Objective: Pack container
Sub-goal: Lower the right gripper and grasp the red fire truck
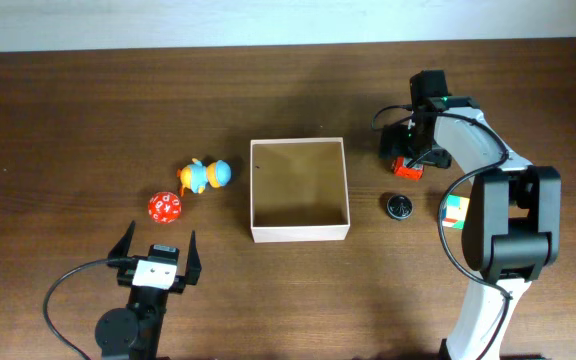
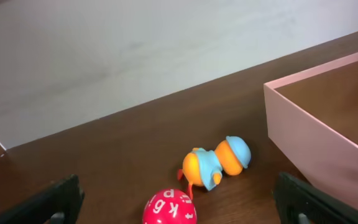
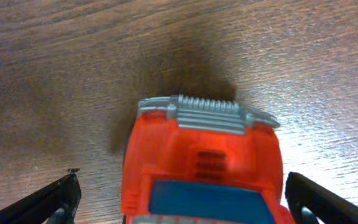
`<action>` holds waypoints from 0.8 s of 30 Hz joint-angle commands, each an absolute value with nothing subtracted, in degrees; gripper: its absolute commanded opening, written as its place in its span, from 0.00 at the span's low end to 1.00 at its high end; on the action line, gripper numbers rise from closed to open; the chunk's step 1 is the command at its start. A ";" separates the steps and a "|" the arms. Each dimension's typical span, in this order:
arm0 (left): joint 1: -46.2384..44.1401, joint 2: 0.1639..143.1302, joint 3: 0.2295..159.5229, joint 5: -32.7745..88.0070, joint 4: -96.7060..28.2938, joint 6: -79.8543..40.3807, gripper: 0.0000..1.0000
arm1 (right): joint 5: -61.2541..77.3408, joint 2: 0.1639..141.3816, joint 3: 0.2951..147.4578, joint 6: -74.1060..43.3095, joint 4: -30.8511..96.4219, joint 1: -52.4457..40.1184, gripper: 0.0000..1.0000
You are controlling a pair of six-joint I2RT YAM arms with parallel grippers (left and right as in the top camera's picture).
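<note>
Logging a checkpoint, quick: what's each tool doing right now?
Left tool: open, empty.
Right tool: open, straddling the red toy car, not gripping it.

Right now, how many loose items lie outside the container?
5: red lettered ball, blue-orange duck left of the container; red toy truck, black disc, part-hidden multicoloured cube right.

Red toy car (image 3: 201, 180), grey grille, blue windshield

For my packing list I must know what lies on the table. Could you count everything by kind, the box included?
Container: 1
Orange-and-blue toy figure: 1
Red lettered ball: 1
Red toy car: 1
Black round disc: 1
Multicoloured cube: 1
Total: 6
</note>
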State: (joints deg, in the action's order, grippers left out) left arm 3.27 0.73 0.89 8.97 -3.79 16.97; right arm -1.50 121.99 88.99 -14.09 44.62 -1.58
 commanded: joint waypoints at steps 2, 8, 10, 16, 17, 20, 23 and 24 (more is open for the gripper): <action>2.98 0.30 0.49 8.73 -3.84 17.65 0.99 | -2.22 123.52 88.29 -13.69 44.34 -1.43 0.89; 2.98 0.30 0.49 8.73 -3.81 17.65 0.99 | -2.22 123.52 88.29 -13.72 44.38 -1.43 0.61; 2.98 0.30 0.49 8.73 -3.81 17.65 0.99 | -2.22 123.50 88.29 -13.72 44.53 -1.43 0.56; 2.98 0.30 0.49 8.73 -3.84 17.65 0.99 | -2.22 123.50 88.29 -13.72 45.17 -1.43 0.55; 2.98 0.30 0.49 8.73 -3.81 17.63 0.99 | -2.22 123.50 88.29 -13.72 45.19 -1.43 0.55; 2.98 0.30 0.49 8.73 -3.81 17.65 0.99 | -2.20 123.48 88.40 -13.72 45.58 -1.43 0.55; 2.98 0.30 0.49 8.73 -3.81 17.65 0.99 | -2.20 123.48 88.84 -13.72 46.33 -1.43 0.55; 2.98 0.30 0.49 8.73 -3.81 17.65 0.99 | -2.20 123.48 89.03 -13.72 46.57 -1.43 0.55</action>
State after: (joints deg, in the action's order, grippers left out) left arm 3.27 0.73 0.89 8.97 -3.79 16.97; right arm -1.50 122.08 89.17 -13.52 45.17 -1.54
